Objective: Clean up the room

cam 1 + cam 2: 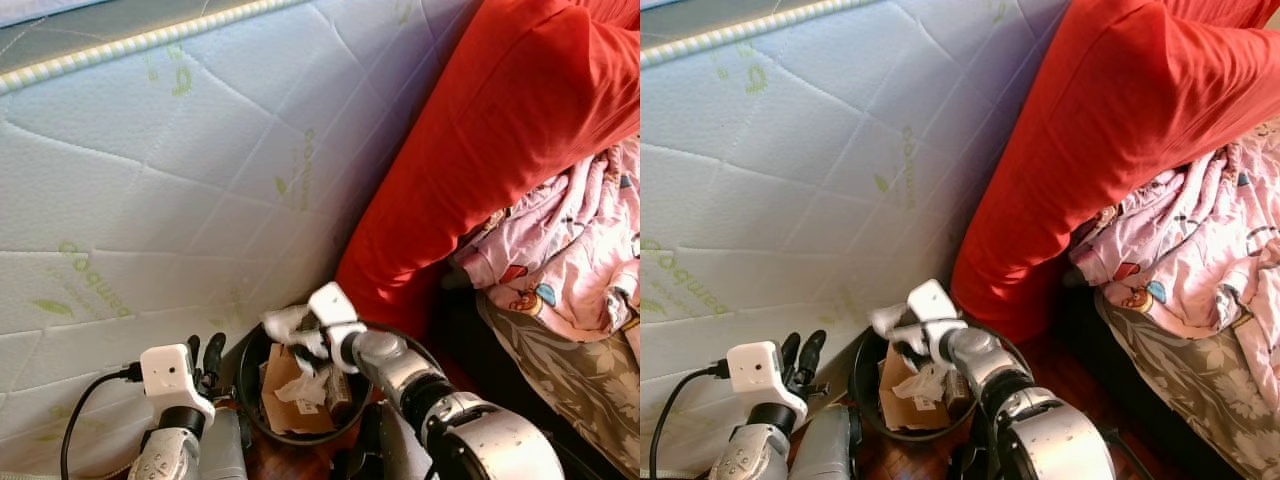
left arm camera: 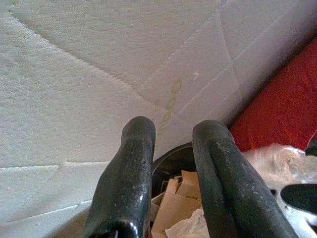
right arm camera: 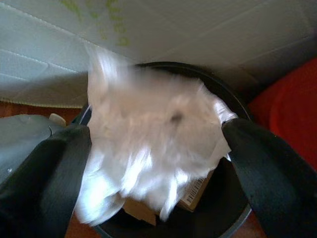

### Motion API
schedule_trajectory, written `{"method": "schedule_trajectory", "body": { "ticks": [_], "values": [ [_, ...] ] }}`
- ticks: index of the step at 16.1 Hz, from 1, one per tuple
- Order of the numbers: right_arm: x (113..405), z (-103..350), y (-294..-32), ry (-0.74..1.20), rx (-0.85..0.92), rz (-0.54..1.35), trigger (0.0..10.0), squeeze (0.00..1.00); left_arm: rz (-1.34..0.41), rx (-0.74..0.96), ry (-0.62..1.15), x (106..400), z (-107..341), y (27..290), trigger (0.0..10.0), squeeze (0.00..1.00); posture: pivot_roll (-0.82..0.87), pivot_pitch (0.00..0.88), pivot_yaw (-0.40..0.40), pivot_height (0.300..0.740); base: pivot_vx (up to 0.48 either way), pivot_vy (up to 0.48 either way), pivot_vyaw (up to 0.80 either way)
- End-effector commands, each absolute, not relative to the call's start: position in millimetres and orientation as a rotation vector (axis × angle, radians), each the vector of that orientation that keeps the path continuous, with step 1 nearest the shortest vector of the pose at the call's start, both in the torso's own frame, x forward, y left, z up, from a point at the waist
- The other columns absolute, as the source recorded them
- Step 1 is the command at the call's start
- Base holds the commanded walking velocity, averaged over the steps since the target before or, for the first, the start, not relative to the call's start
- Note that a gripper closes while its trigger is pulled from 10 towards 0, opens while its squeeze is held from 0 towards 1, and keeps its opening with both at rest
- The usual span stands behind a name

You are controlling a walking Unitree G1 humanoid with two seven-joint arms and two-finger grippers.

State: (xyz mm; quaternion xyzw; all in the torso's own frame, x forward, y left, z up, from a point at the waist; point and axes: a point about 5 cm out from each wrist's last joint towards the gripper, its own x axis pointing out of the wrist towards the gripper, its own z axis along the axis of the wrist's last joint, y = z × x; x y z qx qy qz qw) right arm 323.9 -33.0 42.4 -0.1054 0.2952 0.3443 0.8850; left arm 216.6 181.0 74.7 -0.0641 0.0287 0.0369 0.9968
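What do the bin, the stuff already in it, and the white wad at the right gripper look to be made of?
Bin: black, smooth, slightly glossy rim, probably plastic. Contents: brown matte cardboard with flat folded flaps and a barcode label. White wad between the right gripper fingers: thin, crinkled, shiny in spots, likely plastic film or tissue; motion blur leaves it open.

Head cameras look steeply down from above, close to a quilted mattress (image 1: 180, 170) filling the upper left of frame, a red cushion (image 1: 500, 130) upper right, and a black bin (image 1: 255, 400) at bottom centre. The right eye view shows the same scene shifted slightly leftward. The left wrist camera sights along its hand (image 2: 173, 183), facing the mattress at close range, the bin rim at lower centre. The right wrist camera looks straight down into the bin (image 3: 233, 218), very near, blurred white plastic (image 3: 148, 153) at centre frame.
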Motion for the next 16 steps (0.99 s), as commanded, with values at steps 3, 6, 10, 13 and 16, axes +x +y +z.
{"method": "schedule_trajectory", "body": {
  "ticks": [3,6,10,13,16],
  "values": [
    [326.7,48.8,-30.0,0.508,-0.120,0.698,10.0,0.00,0.072,-0.133,0.064,216.0,75.1,178.8,10.0,0.00,0.29,0.221,-0.132,0.617,0.000,0.000,0.00],
    [325.8,43.7,-34.5,0.594,-0.275,0.709,10.0,0.00,0.072,-0.132,0.062,216.9,75.6,179.2,10.0,0.00,0.29,0.219,-0.132,0.617,0.000,0.000,0.00],
    [329.2,49.5,-33.0,0.490,-0.180,0.656,10.0,0.00,0.070,-0.133,0.063,216.6,75.6,178.5,10.0,0.00,0.29,0.221,-0.131,0.617,0.000,0.000,0.00],
    [327.3,44.7,-35.3,0.563,-0.233,0.662,10.0,0.00,0.069,-0.135,0.061,217.3,76.1,178.2,10.0,0.00,0.29,0.219,-0.132,0.617,0.000,0.000,0.00],
    [330.4,53.4,-31.4,0.432,-0.092,0.628,10.0,0.00,0.068,-0.137,0.059,218.1,76.4,177.6,10.0,0.00,0.29,0.221,-0.133,0.617,0.000,0.000,0.00]
  ]
}}
